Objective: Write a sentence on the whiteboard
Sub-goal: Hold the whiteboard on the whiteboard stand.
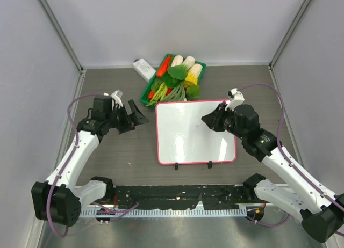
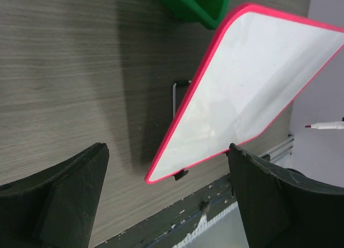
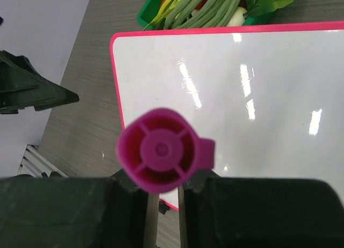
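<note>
Whiteboard (image 1: pixel 196 132): lies mid-table (image 1: pixel 118 151), just near of the basket and between the two arms, where either one can reach it. Its white face is bare, with no letters showing in any view.
Whiteboard tilt: the left wrist view shows it propped at a slant on a wire stand (image 2: pixel 180 95), its near edge low. From the top view it reads as flat. The slant probably turns the face toward the writing arm.
Vegetable basket (image 2: pixel 199 12): sits at the far edge of the board, close beside its far-left corner, and takes no part in the task.
Left gripper (image 1: pixel 135 118): fingers spread wide, holding nothing. It hangs left of the board and apart from it (likely parked clear of the writing, or ready to steady the frame).
Right gripper (image 1: pixel 210 121): fingers pressed together on the marker's barrel, over the right part of the board.
Marker (image 3: pixel 161 151): magenta. The right wrist view looks straight down its back end, so the barrel points at the board.
Tip (image 2: pixel 322 125): hidden from the right wrist camera. The left wrist view catches it uncapped at the right edge, in the air and off the surface.
Stage: my judgement is that writing has not yet begun. The tip must first come down on the far-left area.
</note>
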Controlling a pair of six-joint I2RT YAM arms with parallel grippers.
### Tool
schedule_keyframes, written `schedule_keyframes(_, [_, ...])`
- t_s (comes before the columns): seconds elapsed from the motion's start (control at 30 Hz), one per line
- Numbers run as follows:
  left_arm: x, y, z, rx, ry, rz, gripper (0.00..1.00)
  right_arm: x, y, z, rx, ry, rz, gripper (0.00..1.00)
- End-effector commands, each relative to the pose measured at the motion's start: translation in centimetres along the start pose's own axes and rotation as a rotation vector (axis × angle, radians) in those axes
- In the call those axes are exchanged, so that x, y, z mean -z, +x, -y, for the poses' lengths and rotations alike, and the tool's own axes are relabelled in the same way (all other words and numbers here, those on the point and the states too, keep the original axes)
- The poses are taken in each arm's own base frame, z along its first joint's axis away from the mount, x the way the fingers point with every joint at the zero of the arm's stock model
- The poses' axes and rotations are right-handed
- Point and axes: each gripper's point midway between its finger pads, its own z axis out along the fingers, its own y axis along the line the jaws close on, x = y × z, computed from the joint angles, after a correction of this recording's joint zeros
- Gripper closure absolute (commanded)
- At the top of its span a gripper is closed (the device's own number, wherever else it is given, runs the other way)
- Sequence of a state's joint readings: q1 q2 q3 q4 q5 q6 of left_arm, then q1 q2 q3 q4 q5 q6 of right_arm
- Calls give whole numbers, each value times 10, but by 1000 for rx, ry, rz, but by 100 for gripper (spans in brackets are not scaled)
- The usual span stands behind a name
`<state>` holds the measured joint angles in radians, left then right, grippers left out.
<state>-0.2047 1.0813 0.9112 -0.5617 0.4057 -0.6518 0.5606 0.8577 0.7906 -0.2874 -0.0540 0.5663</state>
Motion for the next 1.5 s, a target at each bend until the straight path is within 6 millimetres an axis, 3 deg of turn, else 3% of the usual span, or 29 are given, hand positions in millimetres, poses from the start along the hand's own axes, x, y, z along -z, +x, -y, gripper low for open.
schedule_keyframes(0.0, [-2, 9, 30, 12, 232, -33, 5, 6, -30, -16, 36, -36, 79, 99])
schedule_keyframes(0.1, [-8, 14, 34, 37, 303, -36, 5, 6, -30, -18, 35, -46, 78, 98])
schedule_keyframes(0.4, [-28, 34, 20, 72, 346, -80, 8, 0, -26, -35, 47, -144, 53, 99])
schedule_keyframes(0.67, [-35, 39, 38, 39, 478, -108, 12, -18, -23, -49, 10, -217, 17, 99])
schedule_keyframes(1.1, [-78, 47, 22, 30, 427, -140, 23, -32, -41, -64, 27, -252, 45, 98])
schedule_keyframes(1.23, [-84, 49, 24, 25, 443, -147, 28, -31, -40, -82, 48, -342, 62, 99])
schedule_keyframes(1.47, [-85, 56, 23, 11, 447, -169, 32, -44, -34, -87, 51, -334, 59, 99])
